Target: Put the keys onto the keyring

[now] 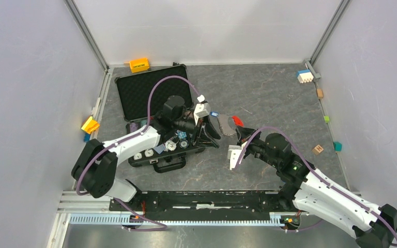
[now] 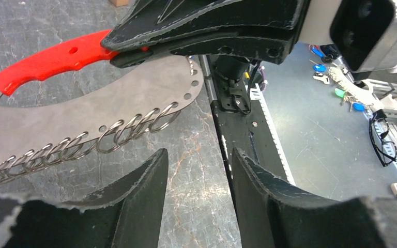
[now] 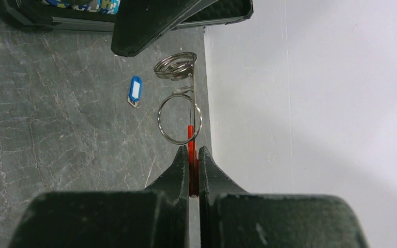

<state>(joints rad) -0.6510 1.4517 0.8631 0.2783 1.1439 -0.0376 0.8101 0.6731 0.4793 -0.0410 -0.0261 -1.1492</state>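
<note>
The keyring (image 1: 227, 126) is a thin grey crescent plate edged with several silvery rings and ending in a red strip (image 1: 237, 121). My right gripper (image 1: 240, 130) is shut on the red strip (image 3: 191, 150) and holds the plate on edge, with its rings (image 3: 179, 119) ahead of the fingers. In the left wrist view the plate (image 2: 108, 101) and red strip (image 2: 51, 59) lie just beyond my left gripper (image 2: 199, 163), which is open and empty, close beside the rings. A small blue-headed key (image 3: 135, 90) lies on the table near the keyring; it also shows in the top view (image 1: 214, 114).
An open black case (image 1: 152, 93) with small items in it sits under the left arm. Orange (image 1: 139, 64), yellow (image 1: 90, 124) and blue-white (image 1: 304, 76) blocks lie along the walls. More keys (image 2: 341, 93) and glasses (image 2: 382, 135) lie off the table.
</note>
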